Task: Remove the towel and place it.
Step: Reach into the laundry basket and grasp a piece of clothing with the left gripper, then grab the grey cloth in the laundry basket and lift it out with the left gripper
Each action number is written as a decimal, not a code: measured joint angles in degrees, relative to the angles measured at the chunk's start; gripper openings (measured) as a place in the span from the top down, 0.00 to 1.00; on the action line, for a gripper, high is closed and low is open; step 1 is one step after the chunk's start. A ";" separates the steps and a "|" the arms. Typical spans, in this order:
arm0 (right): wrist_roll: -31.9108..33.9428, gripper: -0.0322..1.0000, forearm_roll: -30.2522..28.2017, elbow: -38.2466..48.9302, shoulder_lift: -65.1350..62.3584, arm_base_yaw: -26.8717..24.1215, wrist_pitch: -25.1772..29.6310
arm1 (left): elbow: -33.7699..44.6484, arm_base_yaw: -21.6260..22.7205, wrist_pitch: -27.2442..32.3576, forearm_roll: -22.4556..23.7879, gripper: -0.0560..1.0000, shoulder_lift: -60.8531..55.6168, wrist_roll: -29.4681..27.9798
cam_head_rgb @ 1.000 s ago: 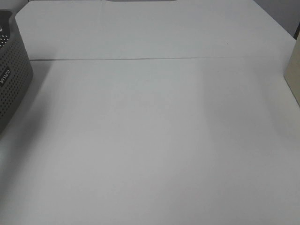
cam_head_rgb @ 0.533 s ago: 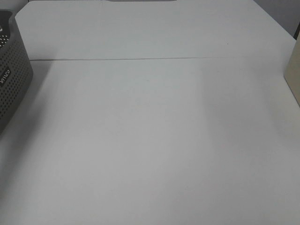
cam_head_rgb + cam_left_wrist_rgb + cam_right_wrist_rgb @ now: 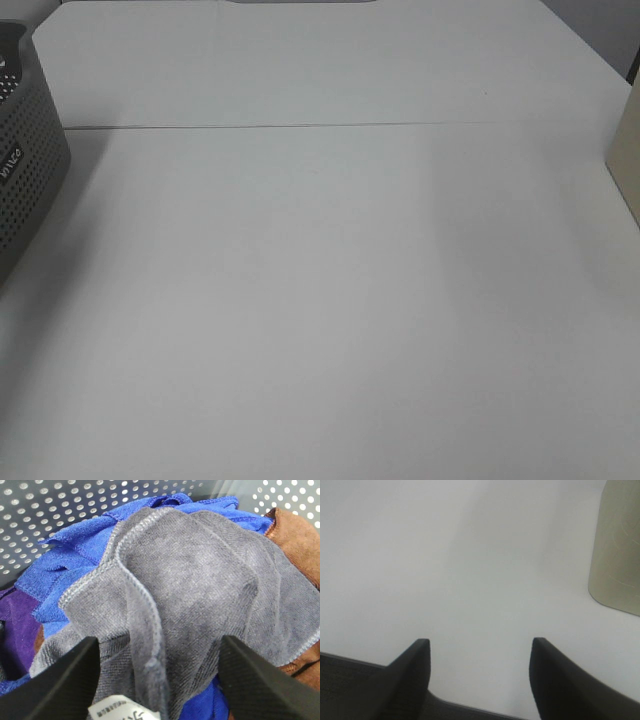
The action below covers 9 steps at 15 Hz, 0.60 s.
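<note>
Your left gripper (image 3: 157, 650) is down in the basket (image 3: 50, 510), jaws released and spread wide, one finger on either side of the towel (image 3: 200, 580). The towel is the grey terry piece with a stitched hem, crumpled on top of the pile, with a fold ridge running toward the camera. The wrist view doesn't show whether the fingertips touch the fabric. Under the towel there's a blue cloth (image 3: 75, 540) toward the perforated wall, a brown cloth (image 3: 295, 540) at one side and a purple cloth (image 3: 15, 625) at the other. A white printed label (image 3: 120, 710) sits between the fingers, close to the camera. You can't tell which cloth it belongs to. The high view gives you only a sliver of the basket, at the left edge of the bench (image 3: 330, 300). Your right gripper (image 3: 480, 645) hangs over the bench by one of its edges, jaws released and wide apart. A beige object (image 3: 620, 545) stands off to the side, clear of the fingers.
</note>
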 joint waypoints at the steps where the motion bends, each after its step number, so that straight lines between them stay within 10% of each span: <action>1: 0.00 0.41 0.00 0.00 0.00 0.00 0.00 | 0.00 0.00 0.23 0.34 0.35 -0.06 0.00; 9: 0.00 0.41 -0.06 0.00 0.00 0.00 0.00 | 0.00 0.00 1.78 2.81 0.45 -0.92 -0.06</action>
